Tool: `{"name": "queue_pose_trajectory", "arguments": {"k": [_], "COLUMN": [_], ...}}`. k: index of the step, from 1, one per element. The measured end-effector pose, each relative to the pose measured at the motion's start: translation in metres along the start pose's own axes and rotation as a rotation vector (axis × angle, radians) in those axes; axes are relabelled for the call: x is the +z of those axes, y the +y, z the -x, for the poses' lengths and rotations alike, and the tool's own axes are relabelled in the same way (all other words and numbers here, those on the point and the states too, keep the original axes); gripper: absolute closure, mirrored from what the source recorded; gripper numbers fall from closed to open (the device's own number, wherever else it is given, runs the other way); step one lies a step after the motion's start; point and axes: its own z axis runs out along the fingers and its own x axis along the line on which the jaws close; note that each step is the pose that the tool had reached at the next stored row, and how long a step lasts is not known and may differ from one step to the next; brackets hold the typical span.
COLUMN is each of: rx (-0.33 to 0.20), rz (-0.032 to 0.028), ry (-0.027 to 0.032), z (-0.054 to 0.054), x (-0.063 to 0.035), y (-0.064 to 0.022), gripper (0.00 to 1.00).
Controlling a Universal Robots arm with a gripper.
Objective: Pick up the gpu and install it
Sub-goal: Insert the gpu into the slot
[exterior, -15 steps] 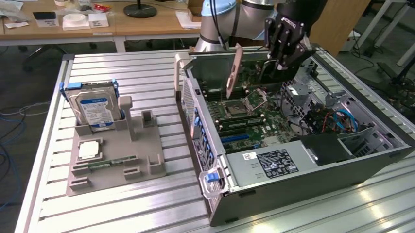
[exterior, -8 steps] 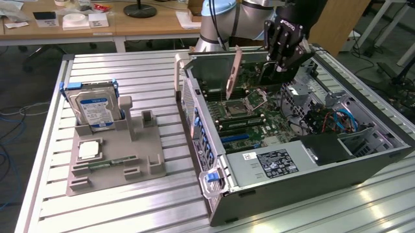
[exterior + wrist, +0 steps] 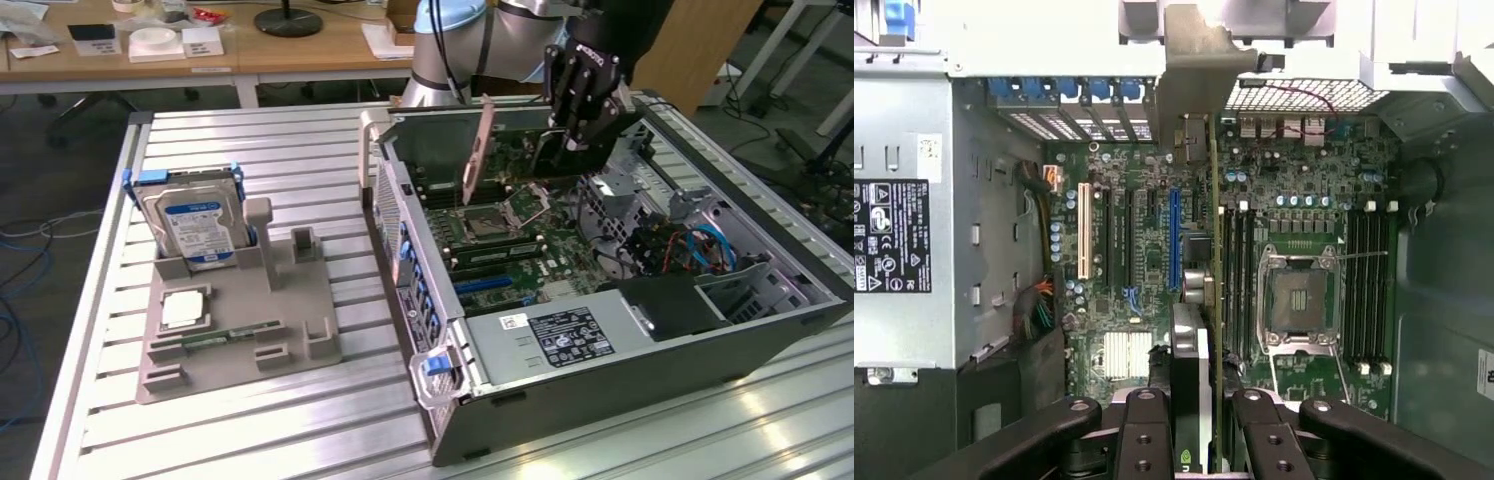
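Note:
The gpu point(image 3: 1192, 350) is seen edge-on in the wrist view as a thin dark slab with a green board edge. Its silver end bracket point(image 3: 1194, 70) hangs clear of the case's rear slot openings. My gripper point(image 3: 1194, 440) is shut on the card, with a black finger point(image 3: 1144, 430) on each side. The card hangs upright well above the motherboard point(image 3: 1144, 270); it touches no slot. In the exterior view my gripper point(image 3: 587, 120) reaches down into the open computer case point(image 3: 601, 400) with the gpu point(image 3: 541, 155) under it.
The CPU socket point(image 3: 1294, 295) and memory slots lie close to the card. A power supply point(image 3: 567, 335) fills the case's near end. At the exterior view's left, a grey holder point(image 3: 240, 330) carries a hard drive point(image 3: 198, 225), a memory stick point(image 3: 220, 338) and a chip point(image 3: 183, 308).

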Motion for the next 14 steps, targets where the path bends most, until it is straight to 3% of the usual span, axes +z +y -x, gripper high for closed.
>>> {"name": "queue_pose_trajectory", "arguments": {"k": [14], "rx": [0.005], "rz": [0.0001], "ry": [0.0006], "z": [0.0], "x": [0.0026], "y": [-0.0002], "gripper": [0.72]}}
